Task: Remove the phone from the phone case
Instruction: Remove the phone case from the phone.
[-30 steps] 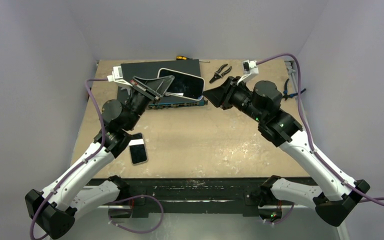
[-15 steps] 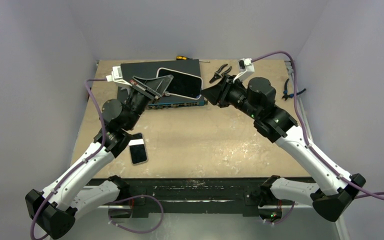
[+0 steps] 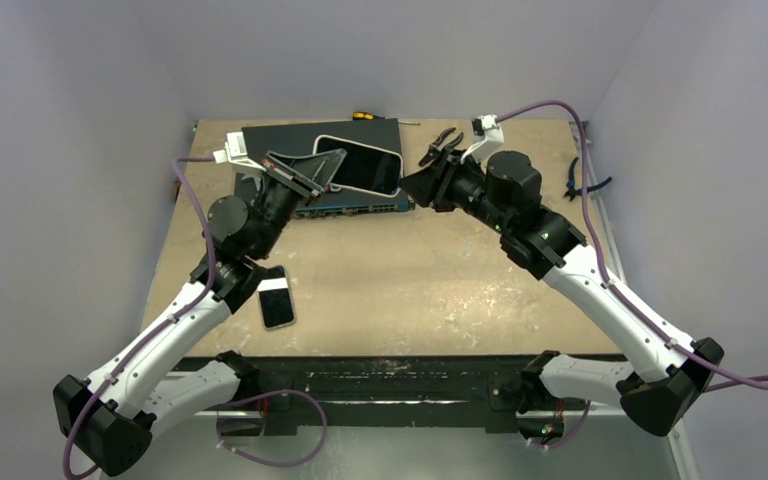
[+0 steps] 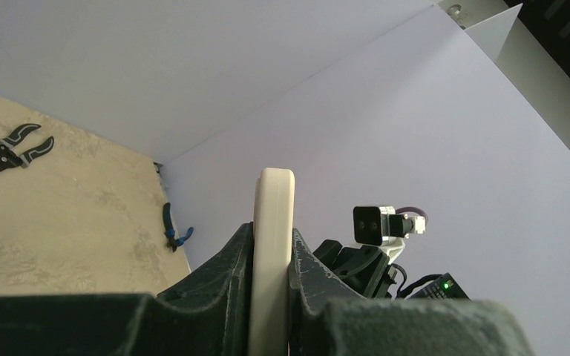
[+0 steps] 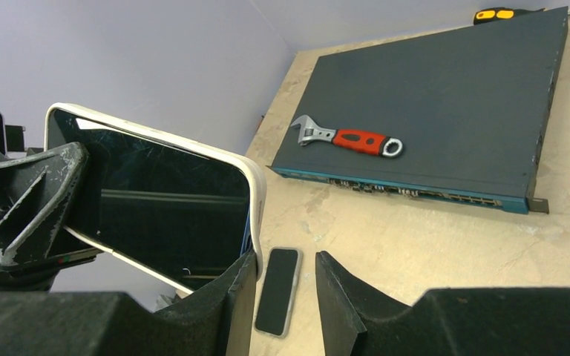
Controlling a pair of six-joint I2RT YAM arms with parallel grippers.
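Aloft, glossy black phone (image 5: 156,211) in cream-white case (image 4: 272,245).

A pale, scuffed wooden bench (image 3: 430,280) carries several items. Beneath and beyond the left gripper (image 3: 332,170) lies a flat, dark network switch (image 3: 280,135), with a yellow-and-black screwdriver (image 3: 363,116) at its far edge. Well to the near side of the left gripper, beside that arm, a smartphone (image 3: 277,297) lies flat, screen up. Just beyond the right gripper (image 3: 409,188) lie black-handled pliers (image 3: 442,143). Blue-handled pliers (image 3: 575,180) sit well off to that gripper's right, by the bench edge.
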